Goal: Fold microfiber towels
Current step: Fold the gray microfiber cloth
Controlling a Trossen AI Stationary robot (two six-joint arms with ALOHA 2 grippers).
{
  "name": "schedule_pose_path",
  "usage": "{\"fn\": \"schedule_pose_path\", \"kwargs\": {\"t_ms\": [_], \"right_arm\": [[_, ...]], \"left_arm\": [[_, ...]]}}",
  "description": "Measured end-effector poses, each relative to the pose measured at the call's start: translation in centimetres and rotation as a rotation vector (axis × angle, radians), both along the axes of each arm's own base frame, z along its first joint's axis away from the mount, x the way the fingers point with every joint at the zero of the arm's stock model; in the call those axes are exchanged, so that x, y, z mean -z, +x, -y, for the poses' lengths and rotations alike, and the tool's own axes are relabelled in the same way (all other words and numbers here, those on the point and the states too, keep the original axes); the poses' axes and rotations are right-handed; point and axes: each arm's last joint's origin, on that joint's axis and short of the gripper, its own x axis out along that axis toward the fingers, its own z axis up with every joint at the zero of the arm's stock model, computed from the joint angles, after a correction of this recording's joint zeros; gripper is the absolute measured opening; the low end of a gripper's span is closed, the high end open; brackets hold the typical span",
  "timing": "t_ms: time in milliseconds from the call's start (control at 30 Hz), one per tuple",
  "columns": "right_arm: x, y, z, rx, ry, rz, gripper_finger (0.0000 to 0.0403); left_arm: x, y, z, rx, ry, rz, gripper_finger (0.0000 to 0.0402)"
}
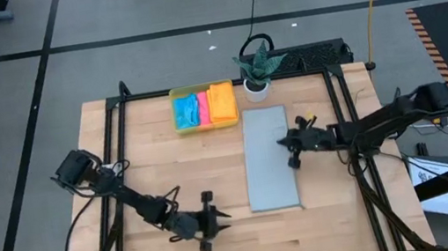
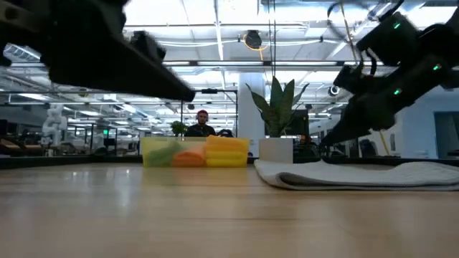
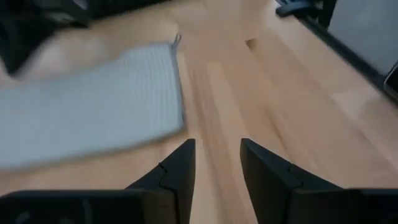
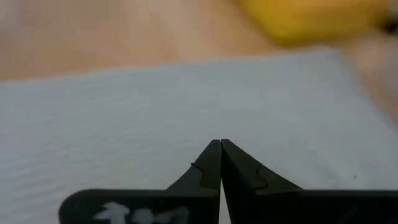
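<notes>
Light grey towel [image 1: 267, 158] lies flat as a long folded strip right of table centre, its far end just short of the white plant pot [image 1: 256, 91]

Right gripper [image 1: 291, 152] sits at the strip's right edge, about halfway along; fingers pressed together, nothing between them. Whether the tips touch the cloth — hard to say from the right wrist view

Left gripper [image 1: 217, 220] low over bare wood near the front edge, left of the strip's near corner; fingers partly apart, holding nothing

Yellow tray [image 1: 178, 114] at the back holds blue towel [image 1: 184, 111], pink towel [image 1: 202, 108], orange towel [image 1: 221, 103], side by side
</notes>
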Motion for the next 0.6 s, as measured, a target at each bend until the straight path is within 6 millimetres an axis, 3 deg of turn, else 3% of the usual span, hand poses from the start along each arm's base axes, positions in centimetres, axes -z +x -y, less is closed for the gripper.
{"fn": "schedule_pose_path", "kwargs": {"t_ms": [167, 367, 500, 600], "right_arm": [[-0.5, 0.0, -4.1, -0.256, 0.049, 0.055, 0.0000], [-1.5, -0.7, -8.6, -0.481, 0.102, 0.171, 0.0000], [-2.2, -1.2, -10.2, -0.584, 0.098, 0.242, 0.0000], [-2.4, -1.4, -10.8, -0.598, 0.098, 0.271, 0.0000]], "left_arm": [[-0.2, 1.9, 0.0, 0.101, 0.241, 0.013, 0.0132], [2.4, 6.3, -0.9, 0.239, 0.352, -0.081, 0.0138], [3.0, 8.6, -2.4, 0.215, 0.408, -0.150, 0.0164], [3.0, 9.3, -3.2, 0.200, 0.422, -0.188, 0.0184]]}}
